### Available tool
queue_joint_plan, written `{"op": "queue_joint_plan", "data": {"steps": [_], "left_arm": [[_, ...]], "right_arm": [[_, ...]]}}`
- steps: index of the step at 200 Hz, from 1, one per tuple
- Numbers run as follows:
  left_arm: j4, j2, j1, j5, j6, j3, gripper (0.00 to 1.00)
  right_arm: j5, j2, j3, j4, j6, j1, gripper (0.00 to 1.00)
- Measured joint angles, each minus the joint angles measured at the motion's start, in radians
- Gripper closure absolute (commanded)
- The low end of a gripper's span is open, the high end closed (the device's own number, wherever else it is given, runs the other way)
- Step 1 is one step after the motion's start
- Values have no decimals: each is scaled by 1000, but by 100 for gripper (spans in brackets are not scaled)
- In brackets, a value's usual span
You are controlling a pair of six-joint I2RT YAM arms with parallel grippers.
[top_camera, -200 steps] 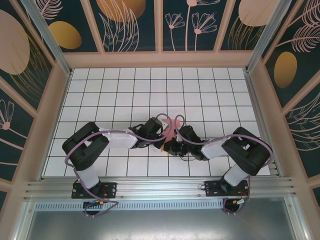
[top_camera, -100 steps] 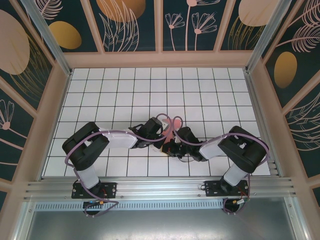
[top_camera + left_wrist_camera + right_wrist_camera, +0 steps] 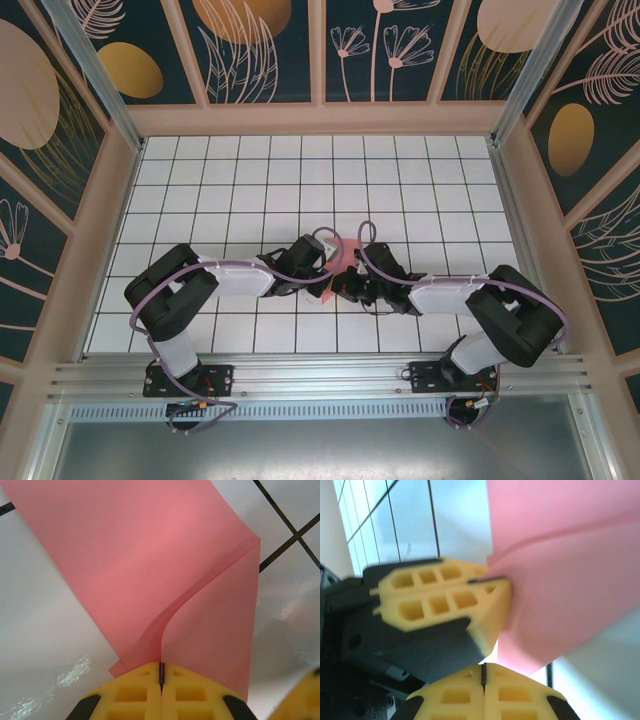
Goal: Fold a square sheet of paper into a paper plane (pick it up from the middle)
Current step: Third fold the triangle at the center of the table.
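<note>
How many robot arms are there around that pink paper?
2. The left arm comes from the left, the left gripper shut on the pink paper mid-table; the right arm comes from the right, the right gripper shut beside the paper, whether holding it unclear.

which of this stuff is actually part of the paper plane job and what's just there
In the job:
pink sheet of paper, creased
left gripper, shut on it
right gripper, shut, close by it

Just there:
white grid table
floral wall panels
metal rail
</note>
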Motion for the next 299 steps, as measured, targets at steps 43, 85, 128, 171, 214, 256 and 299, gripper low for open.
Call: {"op": "queue_joint_plan", "data": {"steps": [43, 85, 128, 171, 214, 256, 299], "left_arm": [[0, 0, 0, 0, 0, 0, 94], [0, 1, 0, 0, 0, 0, 94], [0, 1, 0, 0, 0, 0, 94], [0, 1, 0, 0, 0, 0, 95], [0, 1, 0, 0, 0, 0, 95], [0, 2, 0, 0, 0, 2, 95], [-1, 2, 0, 0, 0, 2, 95]], "right_arm": [[-20, 60, 32, -10, -37, -51, 96], [-31, 145, 55, -6, -64, -72, 96], [-47, 134, 72, -37, -97, -98, 95], [-63, 97, 101, -70, -146, -171, 95], [-81, 113, 101, -70, -169, -188, 95], [-82, 173, 103, -63, -188, -199, 95], [-91, 152, 110, -92, -207, -211, 95]]}}
